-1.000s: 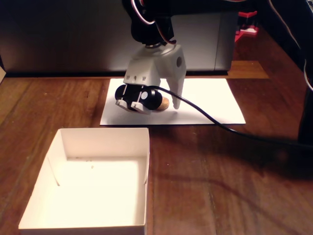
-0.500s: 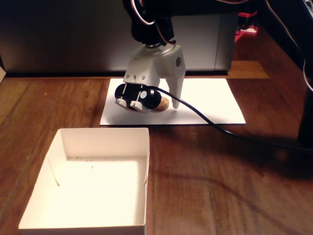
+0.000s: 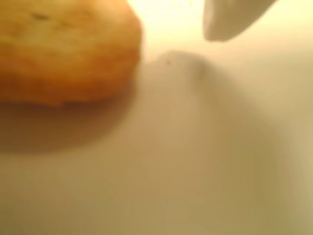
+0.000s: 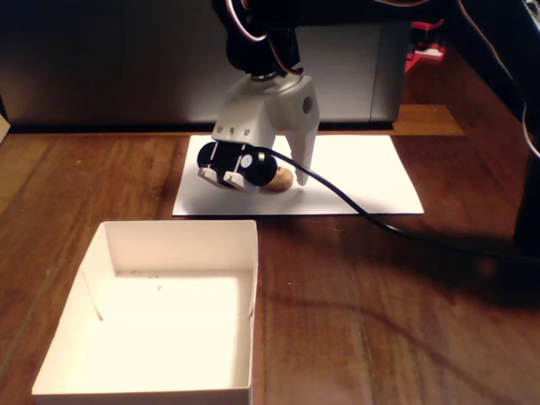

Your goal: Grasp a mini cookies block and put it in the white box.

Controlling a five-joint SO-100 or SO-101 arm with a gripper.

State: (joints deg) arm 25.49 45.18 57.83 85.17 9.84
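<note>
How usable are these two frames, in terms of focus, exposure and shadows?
Wrist view: very close and soft; the cookie is blurred, warm-tinted, casting a broad shadow below it; one fingertip is a shaded grey shape. Fixed view: sharper but dim, with a dark background; the white box floor glares bright; the gripper partly hides the cookie on the paper sheet.

In the fixed view, the mini cookies block (image 4: 283, 178) was mostly hidden behind the black camera (image 4: 245, 169) on the gripper (image 4: 291, 179). The wrist view was blurred, its edges cropping that cookie.
</note>
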